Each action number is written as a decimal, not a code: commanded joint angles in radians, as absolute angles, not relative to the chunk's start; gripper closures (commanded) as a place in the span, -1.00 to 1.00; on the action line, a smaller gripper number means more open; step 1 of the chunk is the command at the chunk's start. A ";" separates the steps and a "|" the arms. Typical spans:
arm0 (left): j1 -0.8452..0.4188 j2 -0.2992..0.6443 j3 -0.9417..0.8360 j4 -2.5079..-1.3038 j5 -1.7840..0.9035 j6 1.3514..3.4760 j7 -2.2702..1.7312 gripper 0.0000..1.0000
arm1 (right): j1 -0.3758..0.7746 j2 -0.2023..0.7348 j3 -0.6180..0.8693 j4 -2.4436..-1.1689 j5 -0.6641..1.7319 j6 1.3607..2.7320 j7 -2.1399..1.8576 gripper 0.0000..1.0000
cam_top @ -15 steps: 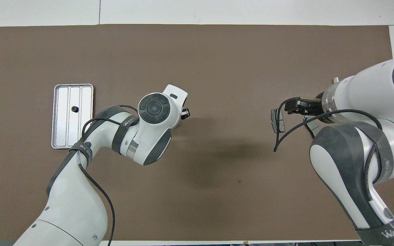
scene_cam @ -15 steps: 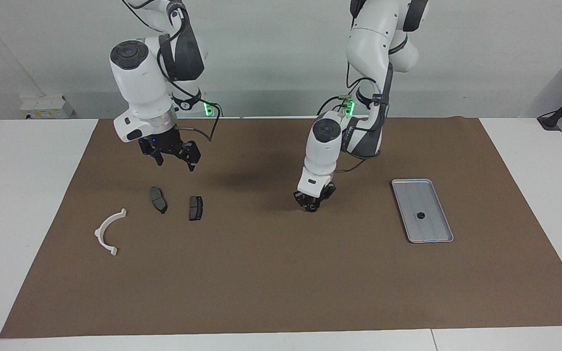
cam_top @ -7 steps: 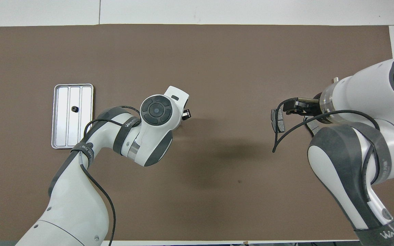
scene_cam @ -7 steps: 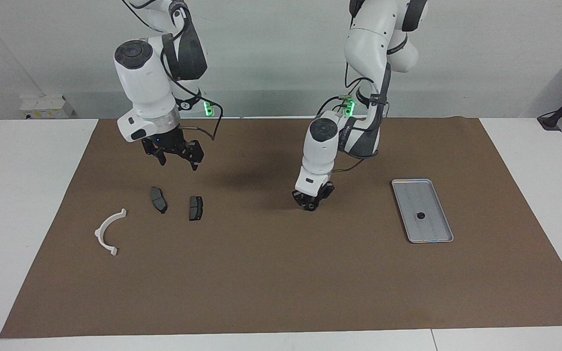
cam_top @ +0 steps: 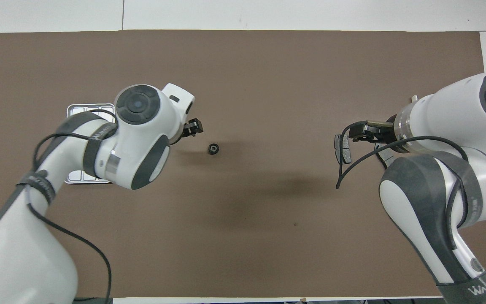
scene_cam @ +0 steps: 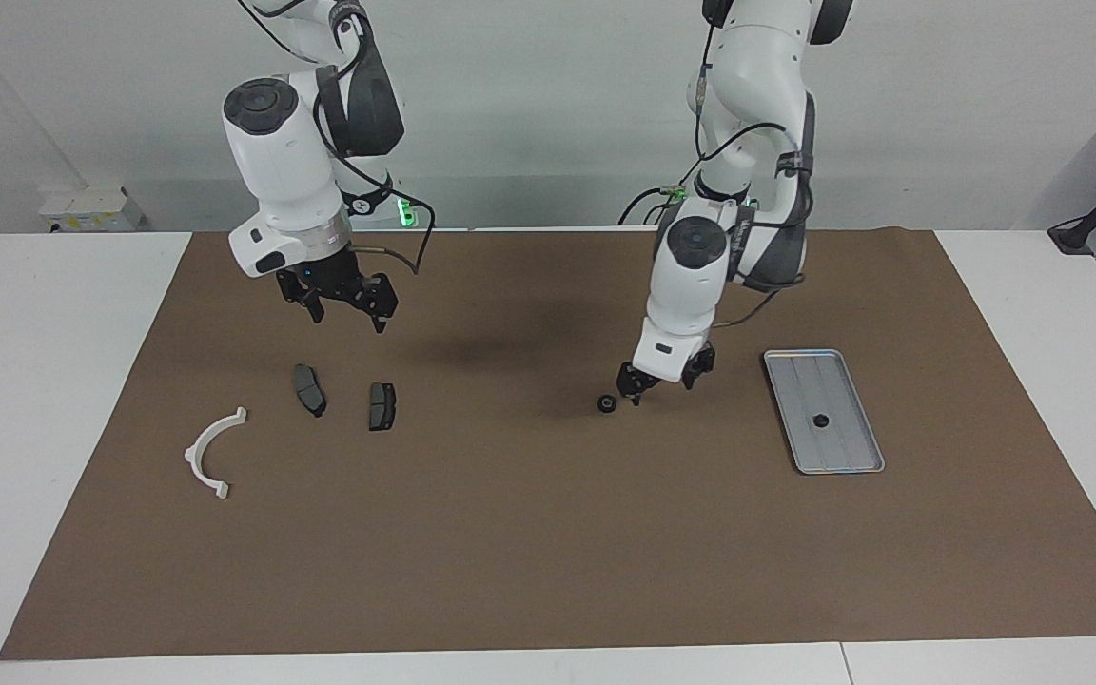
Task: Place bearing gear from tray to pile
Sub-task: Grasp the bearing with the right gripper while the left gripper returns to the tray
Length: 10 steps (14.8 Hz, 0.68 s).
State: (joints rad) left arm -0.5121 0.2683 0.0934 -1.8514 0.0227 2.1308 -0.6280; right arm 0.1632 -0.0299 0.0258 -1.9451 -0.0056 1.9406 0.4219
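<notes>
A small black bearing gear (scene_cam: 607,404) lies on the brown mat between the tray and the pile; it also shows in the overhead view (cam_top: 213,148). My left gripper (scene_cam: 659,385) is open and empty, low over the mat beside that gear, toward the tray (scene_cam: 841,460). A second small gear (scene_cam: 820,420) lies in the tray. The pile is two dark brake pads (scene_cam: 308,390) (scene_cam: 381,406) and a white arc (scene_cam: 213,454). My right gripper (scene_cam: 343,319) hangs open and empty above the pads. In the overhead view my left arm covers most of the tray (cam_top: 87,109).
The brown mat (scene_cam: 548,552) covers most of the white table. The pile lies toward the right arm's end, the tray toward the left arm's end. Both pads show in part in the overhead view beside my right gripper (cam_top: 359,131).
My left gripper has let go of the gear on the mat, opened, and moved back toward the tray. The right gripper has hardly moved.
</notes>
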 commanded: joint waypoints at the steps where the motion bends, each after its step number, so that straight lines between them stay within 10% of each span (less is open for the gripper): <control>1: -0.363 0.201 0.084 -1.875 0.040 2.076 -0.447 -1.00 | 0.233 -0.006 0.026 -1.939 0.003 1.934 0.512 -1.00; 10: -0.066 0.219 0.081 -1.896 0.025 2.167 -0.133 -0.97 | 0.515 0.340 0.026 -1.588 0.003 1.945 0.989 -1.00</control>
State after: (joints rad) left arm -0.0743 0.2113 0.0960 -1.8632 0.0255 2.1335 -0.1419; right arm 0.4852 0.2271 0.0307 -1.7133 -0.0057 1.9463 0.9375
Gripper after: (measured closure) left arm 0.000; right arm 0.000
